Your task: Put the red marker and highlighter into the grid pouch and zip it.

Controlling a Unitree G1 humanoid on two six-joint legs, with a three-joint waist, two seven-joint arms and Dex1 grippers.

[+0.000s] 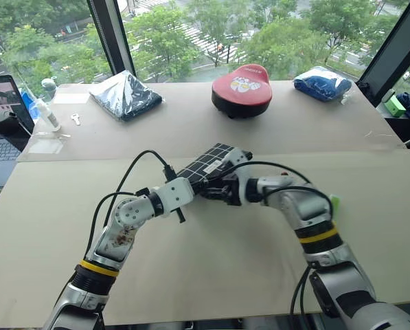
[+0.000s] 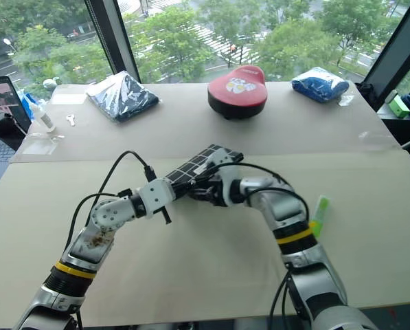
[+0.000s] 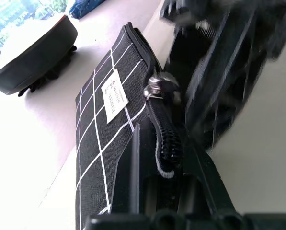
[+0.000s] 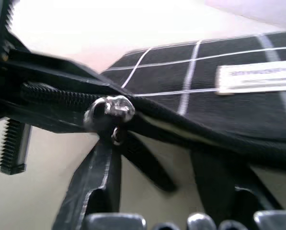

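At table centre, my left gripper (image 3: 164, 191) clamps the grid pouch (image 1: 208, 165) by its zipper end — my right gripper (image 4: 171, 191), jaws apart, beside it — highlighter (image 2: 320, 212) at three o'clock.

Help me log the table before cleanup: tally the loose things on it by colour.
Black: 1, the grid pouch
Green: 1, the highlighter
Dark blue: 2, one bagged cloth bundle and another bagged bundle
Red: 1, the domed red object
Clear: 1, the small bottle
White: 1, the key-shaped thing
Total: 7
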